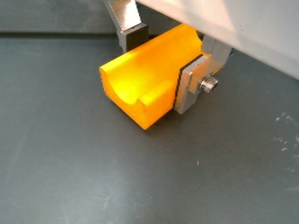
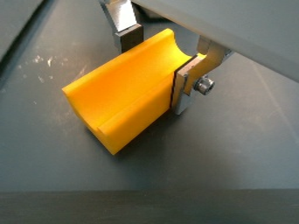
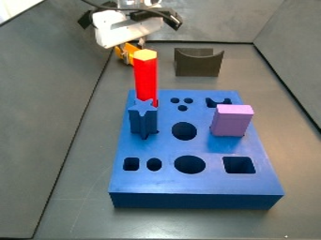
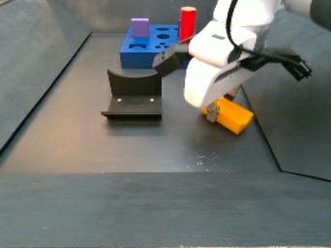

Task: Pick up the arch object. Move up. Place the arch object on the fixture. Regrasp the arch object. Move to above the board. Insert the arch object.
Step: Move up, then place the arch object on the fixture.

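Gripper: we see the gripper (image 1: 163, 59) with its two silver fingers (image 1: 193, 85) set on opposite sides of the arch object (image 1: 146, 83), closed down to the block's width; the plates look pressed against its faces in both wrist views, so we judge it clamped on the block.

Arch object: the yellow-orange block (image 2: 122, 94) sits between the pads, its notch running as a channel along its length. In a side view it (image 4: 233, 116) is low, at or just above the dark floor (image 4: 155, 145); we cannot tell whether it is touching or barely lifted.

Long axis: the block's length runs out past the fingertips, and the fingers grip across its short width, with the notch facing up toward the wrist.

Key relation: in a side view the fixture (image 4: 132, 97) stands beside the held block, well apart across bare floor, with nothing between them. In the opposite side view the fixture (image 3: 196, 62) is near the far wall and the gripper (image 3: 126, 33) off to its side.

Board: the blue board (image 3: 189, 178) lies further on, carrying a red prism (image 3: 145, 75) and a lilac cube (image 3: 232, 120).

Step in hand: we judge the pick-up is made or nearly so; a lift comes next, then a sideways carry to the fixture.

Risk: the block projects far beyond the pads, so we expect it could pivot if bumped.
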{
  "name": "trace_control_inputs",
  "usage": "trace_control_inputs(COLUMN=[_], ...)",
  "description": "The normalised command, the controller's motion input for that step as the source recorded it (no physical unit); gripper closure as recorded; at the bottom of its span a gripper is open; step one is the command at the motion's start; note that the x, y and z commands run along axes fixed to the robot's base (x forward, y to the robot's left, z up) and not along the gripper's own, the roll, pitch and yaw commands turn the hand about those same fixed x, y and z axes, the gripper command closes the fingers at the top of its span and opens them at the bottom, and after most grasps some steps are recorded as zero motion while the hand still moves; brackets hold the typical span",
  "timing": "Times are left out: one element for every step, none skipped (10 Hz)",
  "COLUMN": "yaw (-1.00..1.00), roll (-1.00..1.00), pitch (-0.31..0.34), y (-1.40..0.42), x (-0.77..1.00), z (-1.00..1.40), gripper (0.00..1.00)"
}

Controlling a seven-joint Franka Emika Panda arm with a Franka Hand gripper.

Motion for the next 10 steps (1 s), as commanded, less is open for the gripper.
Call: trace_control_inputs(yaw=[0.04,0.03,0.03,0.03,0.0,0.0,0.0,-0.01,-0.01,-0.01], roll=[0.0,0.0,0.01,0.02,0.0,0.0,0.01,0.01,0.02,0.03], pitch=[0.044,0.052,0.059,0.056,0.0,0.013,0.022,0.027,0.035,0.04], y=[-0.04,-0.03,-0.02,-0.01,0.0,0.0,0.0,0.0,0.01,0.01], x=[-0.02,-0.01,-0.01,-0.01,0.0,0.0,-0.01,-0.01,-0.02,-0.02], z=[0.67,0.55,0.45,0.26,1.0,1.0,1.0,1.0,1.0,1.0], gripper=[1.0,1.0,1.0,1.0,1.0,1.0,1.0,1.0,1.0,1.0])
